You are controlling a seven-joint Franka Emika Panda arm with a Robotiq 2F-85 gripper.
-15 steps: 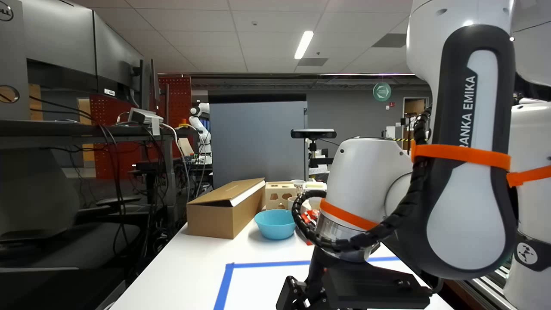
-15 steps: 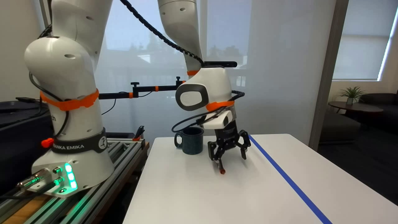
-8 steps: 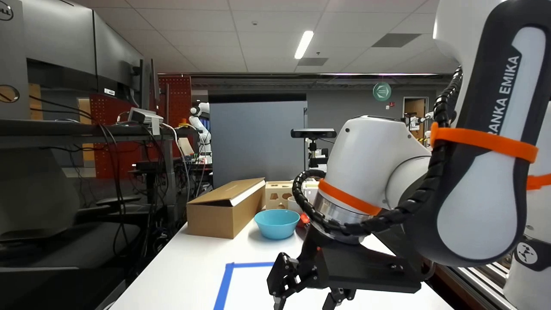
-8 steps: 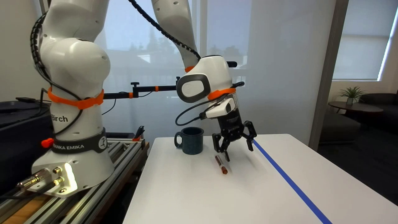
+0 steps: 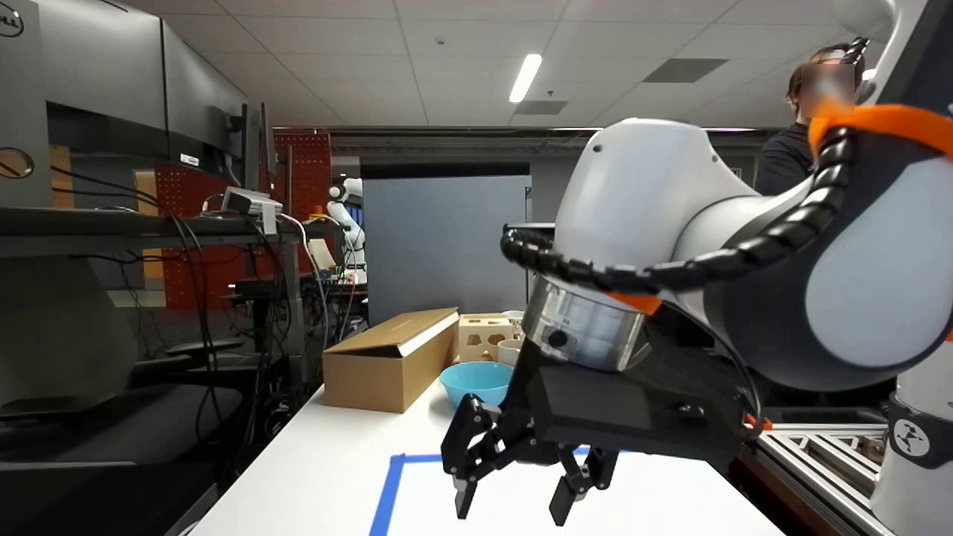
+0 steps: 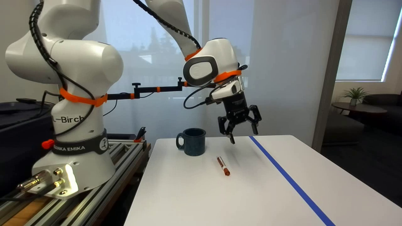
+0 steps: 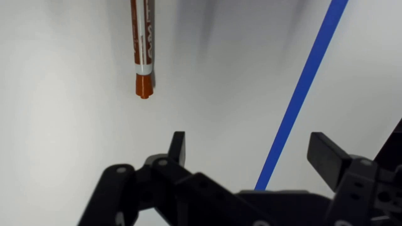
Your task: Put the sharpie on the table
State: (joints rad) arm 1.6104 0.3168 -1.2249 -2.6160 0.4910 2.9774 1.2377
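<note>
The sharpie, a brown-red marker with a white band (image 6: 223,166), lies flat on the white table (image 6: 188,197) in an exterior view. It also shows in the wrist view (image 7: 143,56), upper left, its far end cut off by the frame edge. My gripper (image 6: 243,136) is open and empty above the table, higher than the marker and apart from it. Its two fingers show wide apart in the wrist view (image 7: 246,144) and in an exterior view (image 5: 511,510), with only table and blue tape (image 7: 296,100) between them.
A dark teal mug (image 6: 194,142) stands on the table beside the marker. A light blue bowl (image 5: 476,381) and a cardboard box (image 5: 387,372) stand farther along the table. A blue tape line (image 6: 292,183) runs along the tabletop.
My gripper has risen away from the table and the marker, staying open. The marker, partly hidden behind a finger one second ago, now shows whole, lying on the table.
</note>
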